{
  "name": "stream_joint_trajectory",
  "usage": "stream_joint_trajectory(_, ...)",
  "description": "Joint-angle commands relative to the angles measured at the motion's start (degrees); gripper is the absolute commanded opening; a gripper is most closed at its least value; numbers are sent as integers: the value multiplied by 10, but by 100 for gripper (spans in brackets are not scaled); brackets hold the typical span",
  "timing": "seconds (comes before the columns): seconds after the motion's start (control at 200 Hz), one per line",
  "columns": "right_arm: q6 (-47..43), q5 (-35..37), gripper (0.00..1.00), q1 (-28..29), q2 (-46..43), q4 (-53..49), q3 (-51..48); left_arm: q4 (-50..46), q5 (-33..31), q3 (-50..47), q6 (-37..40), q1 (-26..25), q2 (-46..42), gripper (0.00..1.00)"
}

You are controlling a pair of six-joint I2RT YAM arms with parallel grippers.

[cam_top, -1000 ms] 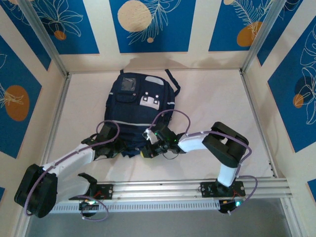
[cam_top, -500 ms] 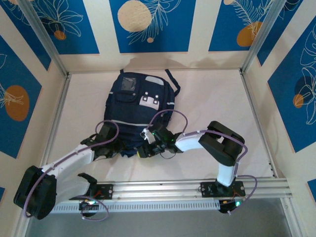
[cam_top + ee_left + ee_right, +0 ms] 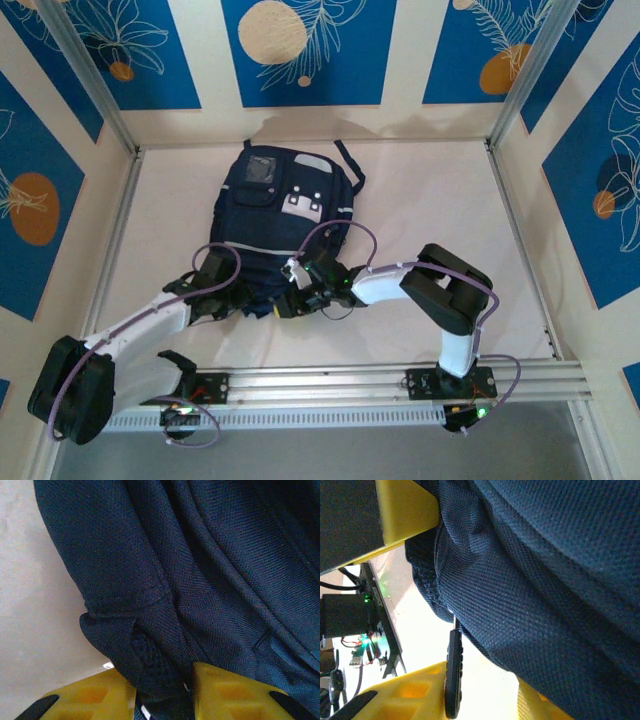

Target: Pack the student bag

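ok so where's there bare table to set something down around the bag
Widest bare table lies right of the student bag, up to the right rail. A narrower strip runs along the left rail. Crowded: the bag's near edge, where left gripper and right gripper meet fabric.

I find no writing, brand or number that I can read. The white patches (image 3: 303,207) on the front of the student bag (image 3: 270,240) are too small and blurred for me to make out any lettering.

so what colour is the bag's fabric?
Navy blue on the student bag, with a plain woven texture. The left wrist view shows it best.
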Motion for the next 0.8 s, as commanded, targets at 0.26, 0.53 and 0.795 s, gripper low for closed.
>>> stream_joint_trajectory(0.26,79,-59,32,-20,10,103,-11,-10,9,-19,14,3,12,33)
stream_joint_trajectory(0.53,89,-67,26,-16,34,98,14,-4,11,-22,13,3,16,33)
stream_joint_trajectory(0.795,62,-41,0,-23,12,49,4,-13,2,-20,15,3,12,33)
